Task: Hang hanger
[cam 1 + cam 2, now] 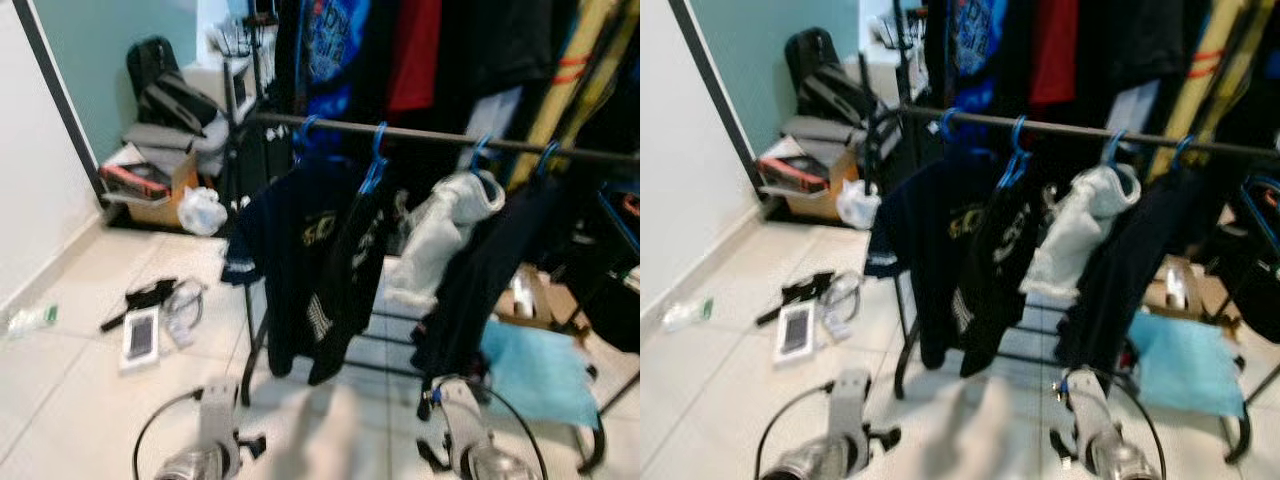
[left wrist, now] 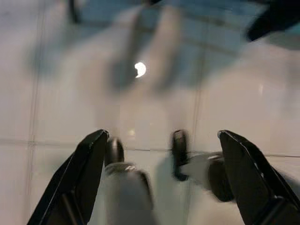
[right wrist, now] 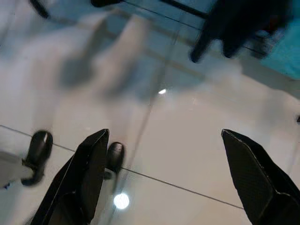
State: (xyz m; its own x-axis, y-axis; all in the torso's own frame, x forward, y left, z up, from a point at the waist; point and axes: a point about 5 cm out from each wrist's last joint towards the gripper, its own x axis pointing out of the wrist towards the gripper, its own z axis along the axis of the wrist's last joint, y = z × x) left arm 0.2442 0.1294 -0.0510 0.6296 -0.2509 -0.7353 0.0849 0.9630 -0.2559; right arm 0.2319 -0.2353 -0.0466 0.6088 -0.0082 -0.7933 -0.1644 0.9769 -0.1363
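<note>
My left pincer (image 2: 159, 178) hangs low, fingers spread apart over the pale tiled floor (image 2: 140, 108); my right pincer (image 3: 164, 178) hangs likewise, spread wide and holding nothing. Ahead, blue plastic hangers (image 1: 375, 160) carry dark shirts on the black metal clothes rail (image 1: 430, 137).

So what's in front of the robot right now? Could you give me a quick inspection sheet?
Surface: pale tiled floor.
Job's things: dark rail with blue hangers carrying dark shirts and a white garment.
Clutter: black strap, flat packet, bottle, white bag, boxes, teal cloth.
Grippers: left gripper open over tiles; right gripper open, empty.
Cables: black loops by both arms.
Surroundings: teal wall, more hanging clothes.
</note>
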